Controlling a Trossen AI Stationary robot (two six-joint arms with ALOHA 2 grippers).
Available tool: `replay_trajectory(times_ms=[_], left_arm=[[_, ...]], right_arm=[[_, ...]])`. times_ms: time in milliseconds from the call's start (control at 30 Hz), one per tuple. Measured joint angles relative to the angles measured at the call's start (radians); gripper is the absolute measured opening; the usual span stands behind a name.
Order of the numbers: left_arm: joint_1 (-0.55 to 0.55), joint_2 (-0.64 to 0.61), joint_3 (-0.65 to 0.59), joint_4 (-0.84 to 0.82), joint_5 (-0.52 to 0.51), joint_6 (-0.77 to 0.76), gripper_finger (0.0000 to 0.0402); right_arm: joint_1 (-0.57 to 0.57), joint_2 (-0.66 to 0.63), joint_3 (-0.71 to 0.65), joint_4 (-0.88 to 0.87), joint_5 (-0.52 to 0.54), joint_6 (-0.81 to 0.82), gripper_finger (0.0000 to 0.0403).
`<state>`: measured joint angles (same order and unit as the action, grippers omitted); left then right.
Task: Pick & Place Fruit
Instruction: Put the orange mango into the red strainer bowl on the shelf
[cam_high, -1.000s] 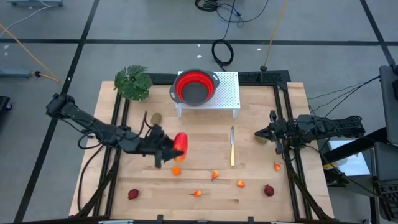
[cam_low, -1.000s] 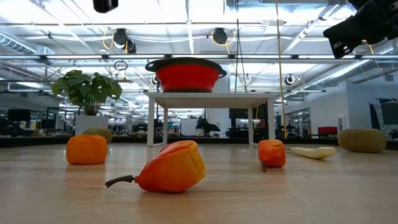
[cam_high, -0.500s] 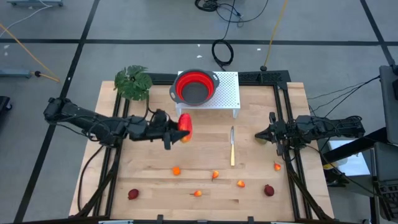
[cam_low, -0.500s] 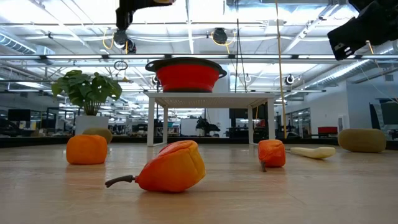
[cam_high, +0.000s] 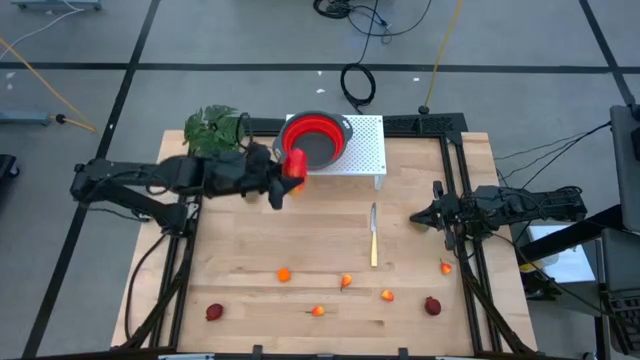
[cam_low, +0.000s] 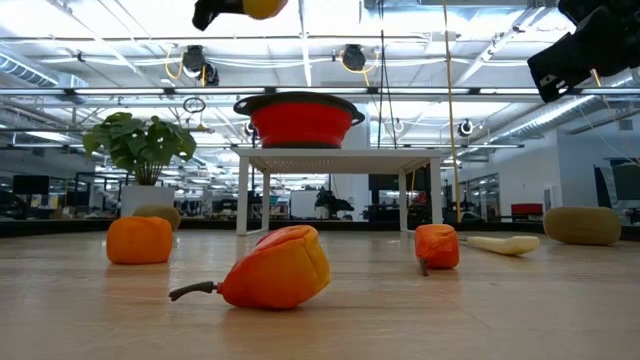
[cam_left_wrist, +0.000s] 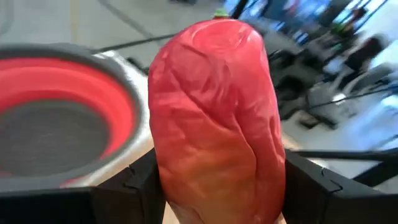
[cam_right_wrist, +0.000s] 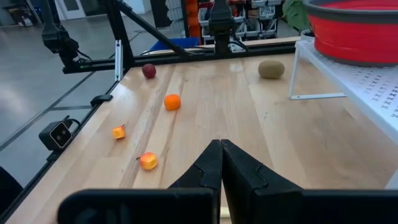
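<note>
The left gripper (cam_high: 283, 177) clamps the red-yellow fruit (cam_left_wrist: 214, 121) just beside the red bowl (cam_high: 313, 138); its fingers are largely hidden behind the fruit. The right gripper (cam_right_wrist: 221, 163) rests pressed shut at the table's (cam_high: 330, 235) right edge. Small fruits (cam_high: 284, 274) lie scattered along the near side, some cut off from the low view.
</note>
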<state>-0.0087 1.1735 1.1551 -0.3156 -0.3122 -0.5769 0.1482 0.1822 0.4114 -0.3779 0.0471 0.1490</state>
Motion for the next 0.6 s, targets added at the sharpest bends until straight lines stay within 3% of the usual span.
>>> replay_trajectory(times_ms=[167,600], left_arm=[[0.067,0.044,0.104,-0.11,0.003,0.055,0.023],[0.23,0.252,0.38,-0.252,0.132,0.211,0.023]], right_arm=[[0.0,0.0,0.0,0.0,0.0,0.011,0.0],[0.0,-0.008,0.0,0.001,0.0,0.034,0.0]])
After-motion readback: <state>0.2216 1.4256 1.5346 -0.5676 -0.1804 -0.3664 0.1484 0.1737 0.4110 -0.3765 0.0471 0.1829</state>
